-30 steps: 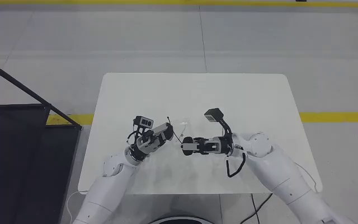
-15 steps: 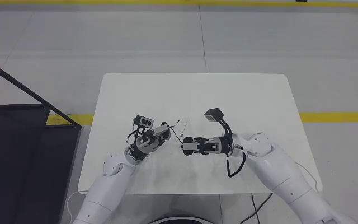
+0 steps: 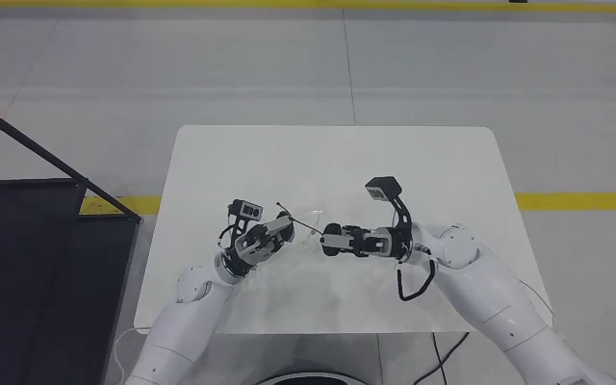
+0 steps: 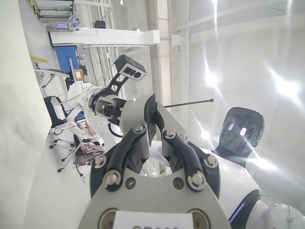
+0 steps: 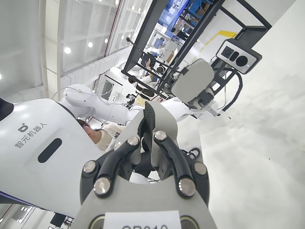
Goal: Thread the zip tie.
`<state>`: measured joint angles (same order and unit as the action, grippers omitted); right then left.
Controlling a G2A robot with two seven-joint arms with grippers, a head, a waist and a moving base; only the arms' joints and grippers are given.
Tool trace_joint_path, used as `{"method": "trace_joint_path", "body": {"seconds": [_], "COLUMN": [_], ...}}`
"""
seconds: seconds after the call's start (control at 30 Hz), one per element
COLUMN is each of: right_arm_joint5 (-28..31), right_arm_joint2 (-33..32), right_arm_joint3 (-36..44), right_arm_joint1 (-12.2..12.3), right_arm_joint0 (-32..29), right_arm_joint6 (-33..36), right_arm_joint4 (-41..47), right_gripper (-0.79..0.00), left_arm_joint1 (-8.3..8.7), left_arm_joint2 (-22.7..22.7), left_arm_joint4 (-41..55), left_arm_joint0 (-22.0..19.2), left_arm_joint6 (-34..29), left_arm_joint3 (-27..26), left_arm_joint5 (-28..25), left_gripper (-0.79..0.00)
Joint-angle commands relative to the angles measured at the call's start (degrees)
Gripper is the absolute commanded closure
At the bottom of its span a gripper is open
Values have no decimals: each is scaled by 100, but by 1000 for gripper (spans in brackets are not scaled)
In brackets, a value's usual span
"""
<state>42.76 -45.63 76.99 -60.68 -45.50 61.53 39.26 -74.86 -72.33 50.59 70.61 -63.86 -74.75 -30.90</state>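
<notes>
Apparently pinched, zip tie (image 4: 190, 103) in left claw (image 4: 153, 110)

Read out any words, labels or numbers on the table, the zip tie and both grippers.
Left gripper, white sticker on its base: dark characters cut off by the frame edge, unreadable.
Right gripper, white sticker on its base: likewise cut off, unreadable.
Thin black zip tie, white rectangular table: no print visible.

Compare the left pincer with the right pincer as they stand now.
The left pincer is shut on the black zip tie, whose strap sticks out beyond it; the right pincer is shut apparently on the tie's other end. In the top view the left pincer angles away from the robot, while the right pincer runs nearly sideways across the table. Both are shut and face each other.
</notes>
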Motion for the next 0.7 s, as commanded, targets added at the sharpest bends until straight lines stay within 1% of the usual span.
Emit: {"method": "trace_joint_path", "body": {"seconds": [0.0,0.33,0.67], "right_arm_joint5": [-7,-44,-66], "right_arm_joint2": [-52,-274,-539], "right_arm_joint3": [51,304,558], "right_arm_joint1": [27,128,219], "right_arm_joint0": [-14,-52,-107], "right_arm_joint6": [6,44,66], "right_arm_joint4": [51,356,577], "right_gripper": [0,0,0], "left_arm_joint1": [1,18,44], "left_arm_joint2": [23,10,24], "left_arm_joint4": [-193,-450,-982], "left_arm_joint0": [31,106,177], "left_arm_joint6": [72,201,428], "left_arm_joint3": [-49,-131,-260], "left_arm_joint5": [-74,-85,-192], "left_gripper": [0,0,0]}}
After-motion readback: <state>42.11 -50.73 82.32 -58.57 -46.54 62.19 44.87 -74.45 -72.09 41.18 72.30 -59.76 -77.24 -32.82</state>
